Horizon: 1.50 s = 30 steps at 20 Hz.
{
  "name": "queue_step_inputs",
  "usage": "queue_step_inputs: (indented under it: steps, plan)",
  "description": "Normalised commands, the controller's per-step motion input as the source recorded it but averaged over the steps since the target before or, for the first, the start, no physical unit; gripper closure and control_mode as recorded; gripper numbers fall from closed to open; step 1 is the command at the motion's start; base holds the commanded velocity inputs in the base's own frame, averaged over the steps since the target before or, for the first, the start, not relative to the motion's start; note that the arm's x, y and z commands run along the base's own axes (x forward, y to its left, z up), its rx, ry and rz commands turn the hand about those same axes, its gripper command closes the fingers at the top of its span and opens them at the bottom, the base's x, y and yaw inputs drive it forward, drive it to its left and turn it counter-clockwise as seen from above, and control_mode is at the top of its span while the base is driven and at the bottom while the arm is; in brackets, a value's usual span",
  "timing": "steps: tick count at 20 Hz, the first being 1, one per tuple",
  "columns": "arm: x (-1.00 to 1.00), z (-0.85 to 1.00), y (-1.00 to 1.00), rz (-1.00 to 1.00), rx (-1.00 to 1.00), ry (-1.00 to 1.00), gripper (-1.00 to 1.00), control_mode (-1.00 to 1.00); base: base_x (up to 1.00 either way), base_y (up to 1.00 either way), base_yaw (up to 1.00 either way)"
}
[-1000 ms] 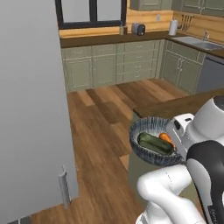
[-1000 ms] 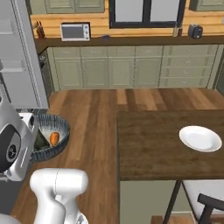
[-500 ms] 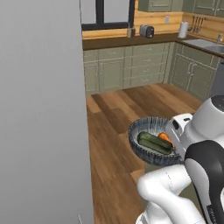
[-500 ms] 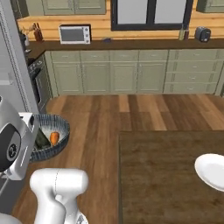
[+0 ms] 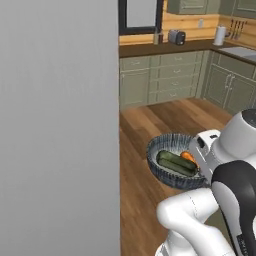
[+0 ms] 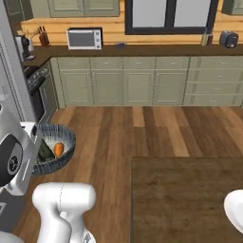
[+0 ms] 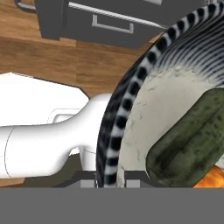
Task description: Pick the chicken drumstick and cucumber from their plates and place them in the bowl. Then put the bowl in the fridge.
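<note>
Where the left base view looks past a broad grey panel point(image 5: 60, 125), the bowl point(image 5: 170, 150) is seen lifted over the wooden floor point(image 5: 145, 120), with the cucumber point(image 5: 176, 163) and chicken drumstick point(image 5: 188, 157) lying inside. From the right base view, a dark wooden surface point(image 6: 180, 199) carrying a white plate point(image 6: 236, 209) is added, with a microwave point(image 6: 84, 38) on the far counter. Through the hand view, the end effector point(image 7: 110, 178) is seen clamped on the bowl's rim.
</note>
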Motion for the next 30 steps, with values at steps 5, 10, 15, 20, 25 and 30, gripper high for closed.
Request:
queue_step_inputs:
  steps: [5, 10, 15, 20, 25, 30]
  plan:
    - [0.00, 0.00, 0.00, 0.00, 0.00, 0.00, 1.00, 1.00, 0.60, 0.00, 0.01]
    - [0.00, 0.00, 0.00, 0.00, 0.00, 0.00, 1.00, 1.00, 0.66, 0.00, 0.00]
    - [0.00, 0.00, 0.00, 0.00, 0.00, 0.00, 1.00, 1.00, 0.39, 0.00, 0.02]
    - [0.00, 0.00, 0.00, 0.00, 0.00, 0.00, 1.00, 1.00, -0.17, 0.00, 0.28]
    - [0.00, 0.00, 0.00, 0.00, 0.00, 0.00, 1.00, 1.00, 0.03, 0.03, 0.38]
    - [0.00, 0.00, 0.00, 0.00, 0.00, 0.00, 1.00, 1.00, 0.33, 0.13, 0.48]
